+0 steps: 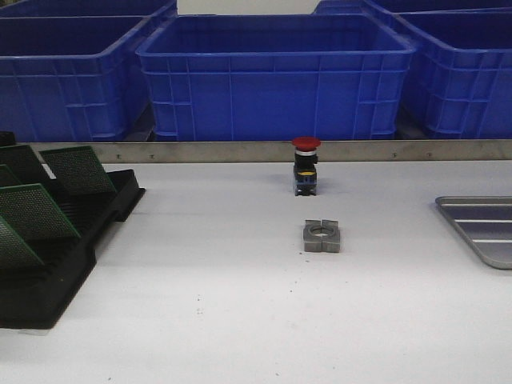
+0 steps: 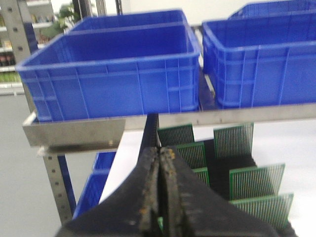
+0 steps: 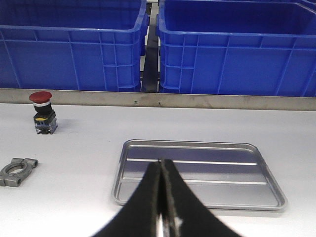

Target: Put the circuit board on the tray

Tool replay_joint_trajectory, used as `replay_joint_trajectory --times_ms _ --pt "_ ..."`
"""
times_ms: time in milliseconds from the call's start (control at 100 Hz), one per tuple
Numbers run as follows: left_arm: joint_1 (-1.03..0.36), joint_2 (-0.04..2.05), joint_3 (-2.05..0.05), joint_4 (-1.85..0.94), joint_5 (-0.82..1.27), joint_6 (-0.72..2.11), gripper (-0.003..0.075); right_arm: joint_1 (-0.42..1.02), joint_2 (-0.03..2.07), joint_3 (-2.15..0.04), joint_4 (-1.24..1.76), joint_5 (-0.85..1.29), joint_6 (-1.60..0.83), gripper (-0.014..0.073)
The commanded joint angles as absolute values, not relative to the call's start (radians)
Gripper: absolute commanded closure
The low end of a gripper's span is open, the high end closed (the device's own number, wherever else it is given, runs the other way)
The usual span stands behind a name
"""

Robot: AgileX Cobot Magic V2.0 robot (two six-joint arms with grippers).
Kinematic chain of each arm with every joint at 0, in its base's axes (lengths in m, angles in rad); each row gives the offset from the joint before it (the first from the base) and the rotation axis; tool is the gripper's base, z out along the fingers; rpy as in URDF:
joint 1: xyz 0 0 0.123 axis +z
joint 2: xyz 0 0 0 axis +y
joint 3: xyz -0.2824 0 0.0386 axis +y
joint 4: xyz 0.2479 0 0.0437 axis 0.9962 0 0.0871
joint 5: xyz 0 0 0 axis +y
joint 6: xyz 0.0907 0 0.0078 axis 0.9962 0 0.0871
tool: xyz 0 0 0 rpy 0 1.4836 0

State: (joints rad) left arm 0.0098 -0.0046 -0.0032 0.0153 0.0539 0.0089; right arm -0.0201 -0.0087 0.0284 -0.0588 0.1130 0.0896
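My left end effector point(image 2: 159, 163), closed and empty, hangs just over the boards point(image 2: 256, 180); right end effector point(image 3: 161, 170), closed, faces the bare tray point(image 3: 129, 148).

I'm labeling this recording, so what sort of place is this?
Probably an electronics assembly or factory workstation: blue plastic crates line a metal shelf, green circuit boards stand in a black slotted rack, and an emergency-stop button sits on the table.

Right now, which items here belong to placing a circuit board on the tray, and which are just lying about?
Belongs to the job:
- circuit boards standing in the black slotted rack
- tray, nothing on it
- left hand, right hand, both shut

Lying about:
- red push-button switch
- grey metal clamp
- blue crates
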Motion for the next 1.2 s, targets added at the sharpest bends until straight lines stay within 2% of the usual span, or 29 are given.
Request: replay_joint_trajectory --times_ms 0,150,390,750,840,990,1040,1080,1190 --pt "0.008 -0.036 0.024 0.016 -0.081 0.000 0.0737 -0.021 -0.030 0.029 -0.066 0.042 0.085 0.0661" --pt "0.010 -0.036 -0.022 0.016 -0.038 0.000 0.0737 -0.021 -0.030 0.029 -0.066 0.042 0.085 0.0661" --pt "0.019 0.015 -0.248 0.006 0.239 0.000 0.0737 -0.021 -0.030 0.029 -0.066 0.042 0.085 0.0661" --pt "0.019 0.362 -0.576 0.000 0.652 0.010 0.0733 -0.021 -0.030 0.029 -0.066 0.042 0.085 0.0661" --pt "0.019 0.464 -0.646 -0.031 0.719 0.109 0.0666 -0.021 -0.030 0.029 -0.066 0.042 0.085 0.0661" --pt "0.019 0.602 -0.714 -0.126 0.740 0.394 0.0419 -0.021 -0.030 0.029 -0.066 0.042 0.085 0.0661" --pt "0.019 0.642 -0.724 -0.141 0.742 0.498 0.0365 -0.021 -0.030 0.029 -0.066 0.042 0.085 0.0661" --pt "0.019 0.675 -0.729 -0.148 0.742 0.589 0.0346 -0.021 -0.030 0.029 -0.066 0.042 0.085 0.0661" --pt "0.019 0.767 -0.731 -0.148 0.744 0.846 0.0353 -0.021 -0.030 0.029 -0.066 0.042 0.085 0.0661"
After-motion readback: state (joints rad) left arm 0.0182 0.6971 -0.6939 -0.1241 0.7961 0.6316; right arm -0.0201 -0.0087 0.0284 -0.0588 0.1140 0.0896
